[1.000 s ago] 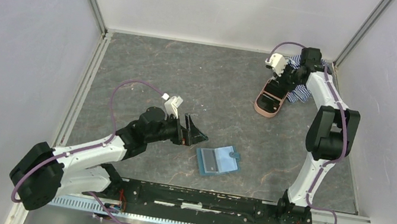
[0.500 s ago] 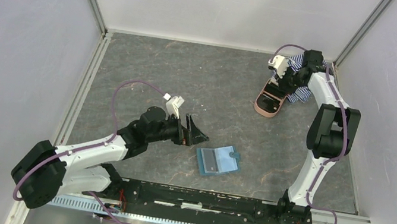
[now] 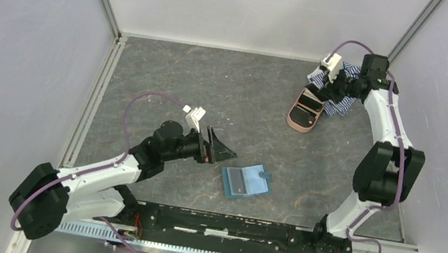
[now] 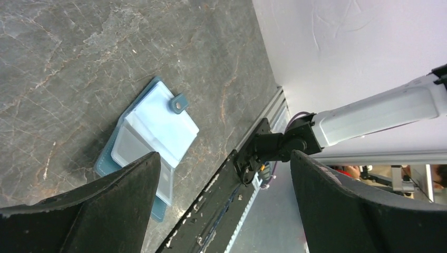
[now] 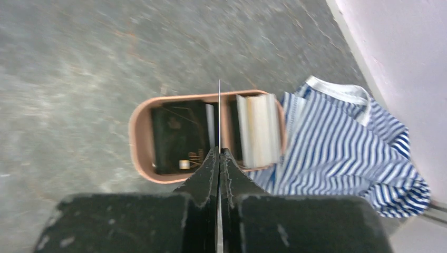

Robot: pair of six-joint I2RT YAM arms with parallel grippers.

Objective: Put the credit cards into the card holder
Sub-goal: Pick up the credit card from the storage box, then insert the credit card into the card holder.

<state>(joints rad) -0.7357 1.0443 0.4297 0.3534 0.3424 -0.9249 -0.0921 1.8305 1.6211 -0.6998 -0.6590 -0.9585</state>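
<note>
Fingers (image 5: 205, 176) of the right gripper (image 5: 219, 155) are clamped on one credit card (image 5: 219, 105) over the pink case (image 5: 138, 132) (others inside). Near the spread left gripper (image 4: 224, 158) fingers, the card holder (image 4: 158, 126) is judged unfilled.

Grey marbled tabletop (image 3: 201, 82) bearing an open teal-blue folding card holder (image 3: 248, 182) near its front edge, with a pink oval case (image 3: 305, 111) just beside a blue-white striped cloth (image 3: 341, 104) in the far right corner.

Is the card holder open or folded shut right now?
Open: the card holder lies spread flat, its pale inner pockets facing up.
</note>
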